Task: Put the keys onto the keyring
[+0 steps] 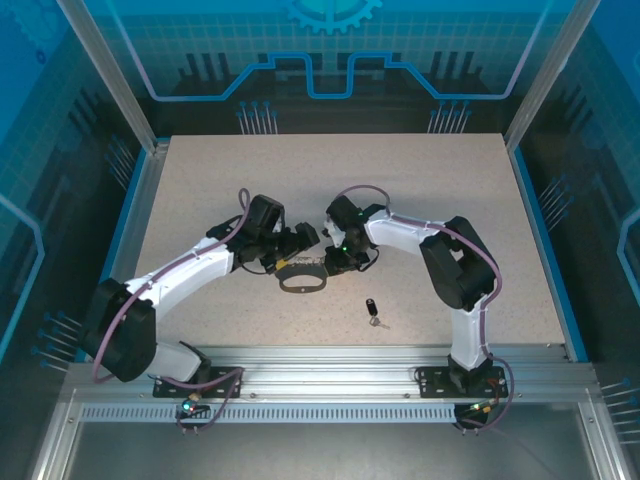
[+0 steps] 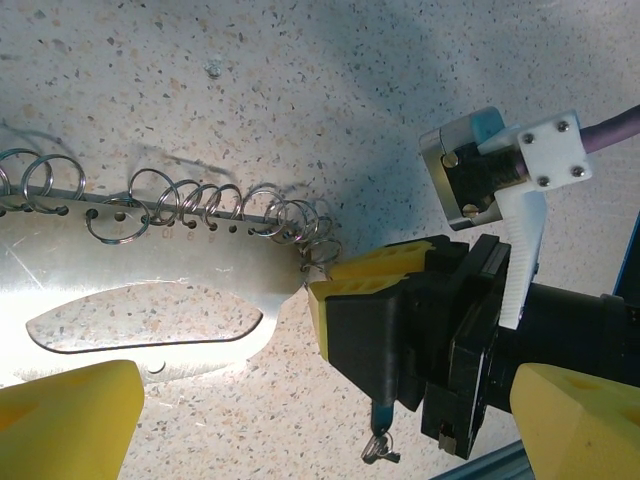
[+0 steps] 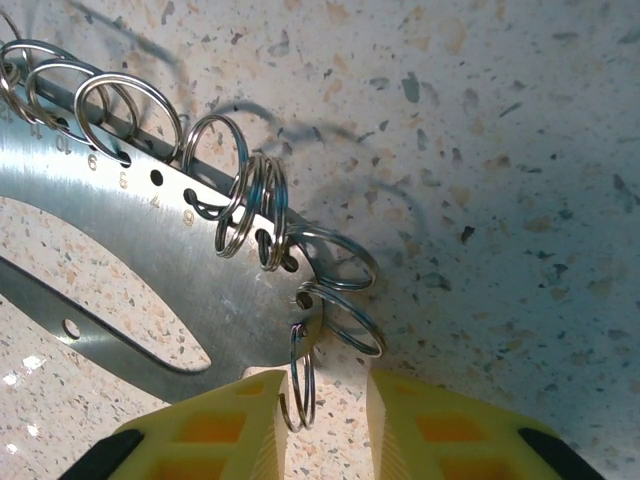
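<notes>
- My right claw point(image 3: 325, 400) is standing slightly parted astride one split ring point(image 3: 297, 385) at the keyring point(image 3: 120, 230)'s tip; it is not clamping anything
- My left claw point(image 1: 300, 243) is hovering wide open over the keyring
- The key point(image 1: 372, 308) is lying on the table point(image 1: 450, 180), well apart from the keyring

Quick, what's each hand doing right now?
Left hand: open, holding nothing.
Right hand: slightly open, a split ring between its fingers.

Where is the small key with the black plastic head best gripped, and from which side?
Grip the small black-headed key by its black head, coming straight down from above: it lies flat on the speckled table, alone, and the head looks its bulkiest part.
</notes>
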### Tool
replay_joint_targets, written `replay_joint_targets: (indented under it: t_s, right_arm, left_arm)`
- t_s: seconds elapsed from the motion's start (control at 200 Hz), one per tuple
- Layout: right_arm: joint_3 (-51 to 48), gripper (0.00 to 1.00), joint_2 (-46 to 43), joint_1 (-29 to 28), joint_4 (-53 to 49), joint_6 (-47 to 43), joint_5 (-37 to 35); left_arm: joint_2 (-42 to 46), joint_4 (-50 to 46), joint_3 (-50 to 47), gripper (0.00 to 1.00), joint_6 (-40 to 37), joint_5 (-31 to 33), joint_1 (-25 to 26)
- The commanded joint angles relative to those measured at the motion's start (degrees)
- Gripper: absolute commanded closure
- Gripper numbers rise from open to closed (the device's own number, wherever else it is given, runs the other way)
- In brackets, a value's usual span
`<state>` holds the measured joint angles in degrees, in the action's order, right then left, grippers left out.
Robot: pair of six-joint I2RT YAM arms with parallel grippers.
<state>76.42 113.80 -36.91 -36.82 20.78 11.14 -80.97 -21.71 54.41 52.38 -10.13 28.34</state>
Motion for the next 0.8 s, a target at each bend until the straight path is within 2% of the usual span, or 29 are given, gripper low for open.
replay_joint_targets:
  t_s: [0.0,0.35,0.525,0.795]
  right_arm:
    - [-0.40,0.70,-2.33,0.17,-0.37,1.85,0.33]
    - [-1.15,0.59,-6.82,0.96,1.72,8.30,1.15]
    - [-3.22,0.58,-8.58,0.06,2.27,11.67,-1.29]
    - [-5.76,0.65,-7.68,-2.00,3.93,13.45,-3.14]
  left_arm:
    - [-0.28,0.30,2.26,0.03,-0.52,-1.90,0.01]
    - [0.81,1.31,1.93,0.03,0.38,-2.37,0.03]
    - [1.00,1.18,2.00,0.03,0.53,-2.37,-0.19]
    - [0.59,0.75,2.45,0.03,0.68,-3.01,-0.89]
